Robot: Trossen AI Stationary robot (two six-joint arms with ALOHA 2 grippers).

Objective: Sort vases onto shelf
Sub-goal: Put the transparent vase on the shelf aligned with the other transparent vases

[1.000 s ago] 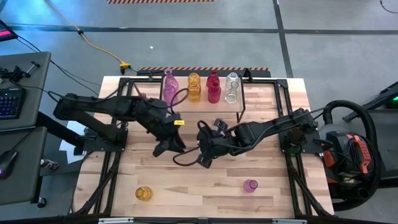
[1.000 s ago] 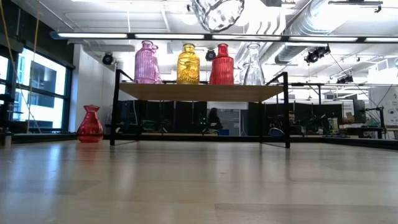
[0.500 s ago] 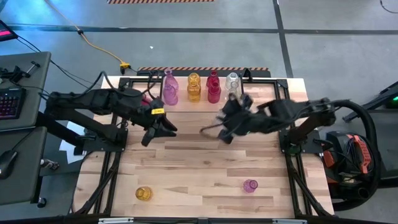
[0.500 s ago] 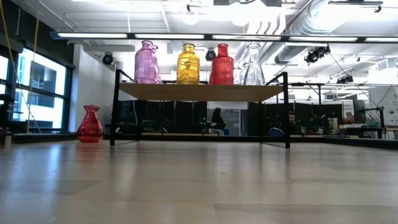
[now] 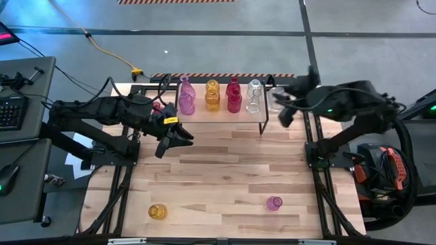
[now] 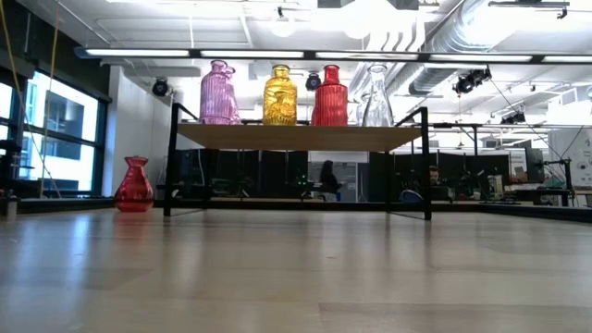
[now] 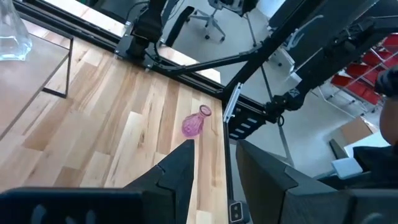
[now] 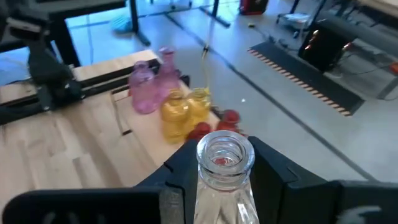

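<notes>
Right wrist view – right hand grips a clear vase by the shelf; left hand narrow, empty.

my table is a pale butcher-block top, and the shelf stands at its far edge on thin black legs. on the shelf's wooden top stand two pink vases, two yellow vases, two red vases and two clear vases in two rows. near the table's front edge lie an amber vase and a small pink vase, well apart. a red vase stands on the table left of the shelf.
</notes>
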